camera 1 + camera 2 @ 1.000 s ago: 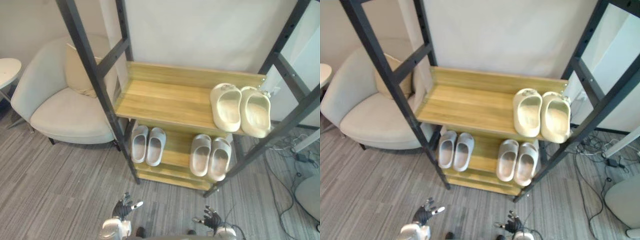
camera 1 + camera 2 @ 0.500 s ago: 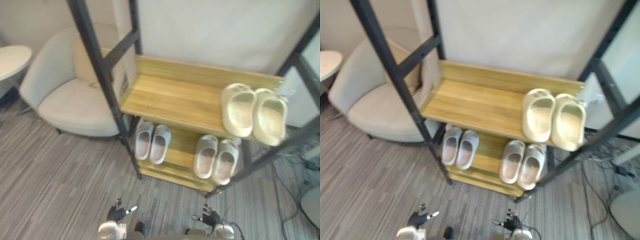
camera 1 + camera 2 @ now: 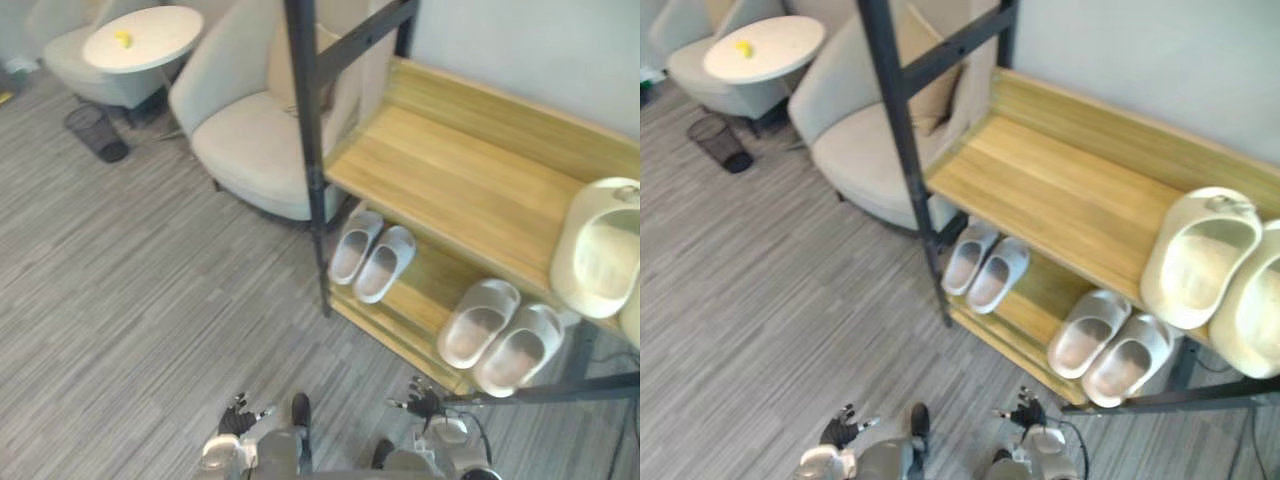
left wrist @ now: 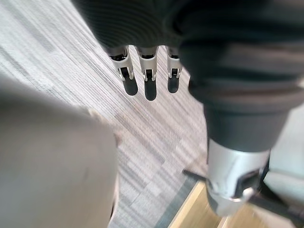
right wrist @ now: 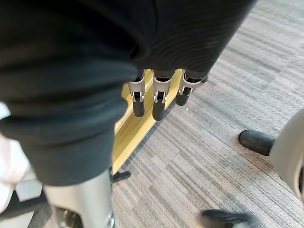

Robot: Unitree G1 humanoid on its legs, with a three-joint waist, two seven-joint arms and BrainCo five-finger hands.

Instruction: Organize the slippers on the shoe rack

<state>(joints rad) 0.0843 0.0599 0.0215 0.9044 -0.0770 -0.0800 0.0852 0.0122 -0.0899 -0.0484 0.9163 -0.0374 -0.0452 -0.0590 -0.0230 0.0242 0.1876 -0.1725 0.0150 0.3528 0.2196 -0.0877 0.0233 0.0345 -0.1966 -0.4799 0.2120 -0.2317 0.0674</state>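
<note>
A black-framed shoe rack has a wooden upper shelf [image 3: 450, 180] and a lower shelf [image 3: 425, 290]. A pair of cream slippers [image 3: 1200, 260] lies on the upper shelf at its right end. On the lower shelf rest a small white pair [image 3: 372, 255] and, to its right, a grey pair [image 3: 500, 335]. My left hand [image 3: 235, 420] hangs low over the floor, well short of the rack; its fingers [image 4: 149, 80] are straight and hold nothing. My right hand [image 3: 420, 405] is near the rack's front foot, with straight fingers [image 5: 159, 97] and nothing held.
A beige armchair [image 3: 250, 130] stands against the rack's left side. Farther left are a round white table [image 3: 140, 40] with a small yellow thing on it and a black wire bin [image 3: 95, 130]. Grey striped carpet [image 3: 150, 300] lies in front.
The whole picture has shifted, so the camera has turned left, bringing the table and bin into view. The slippers stay where they were and both hands remain low and open.
</note>
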